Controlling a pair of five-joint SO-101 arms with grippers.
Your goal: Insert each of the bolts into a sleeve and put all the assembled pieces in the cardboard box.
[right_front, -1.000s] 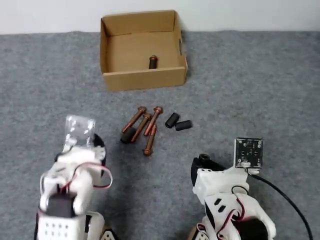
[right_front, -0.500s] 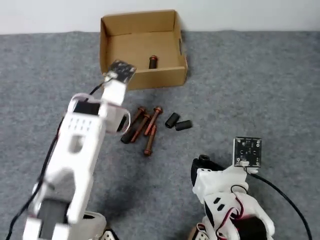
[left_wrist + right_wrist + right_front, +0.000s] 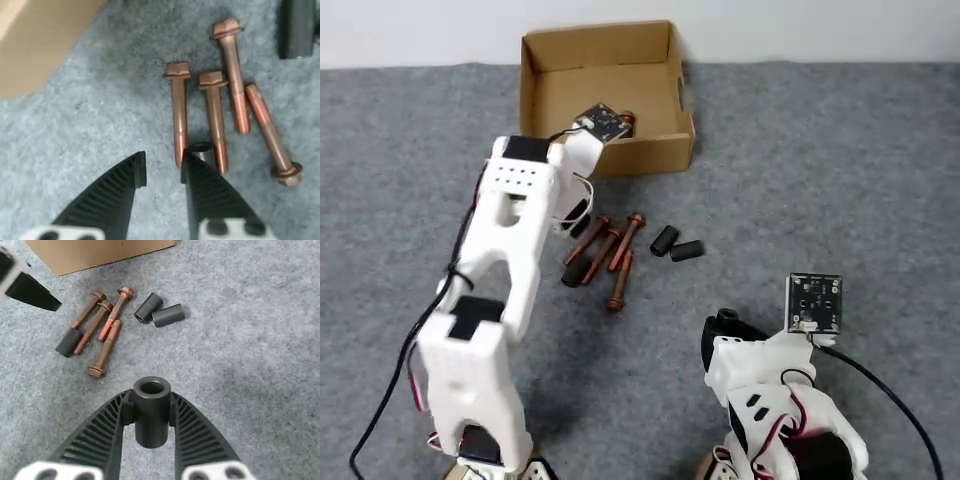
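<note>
Item: 4 bolts [image 3: 626, 243], frame centre; left jaws parted above them. 1 sleeve [image 3: 151, 412] gripped upright in right jaws. 1 bolt is best pinched mid-shank, threads left free.

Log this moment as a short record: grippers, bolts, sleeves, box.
Left gripper: open, low over the threaded ends of four copper hex bolts
Right gripper: shut on an upright black cylindrical sleeve
Loose black sleeves: two side by side, apart from the bolts
Third sleeve: at the bolts' threaded ends
Brown cardboard box: one piece inside, partly hidden
</note>
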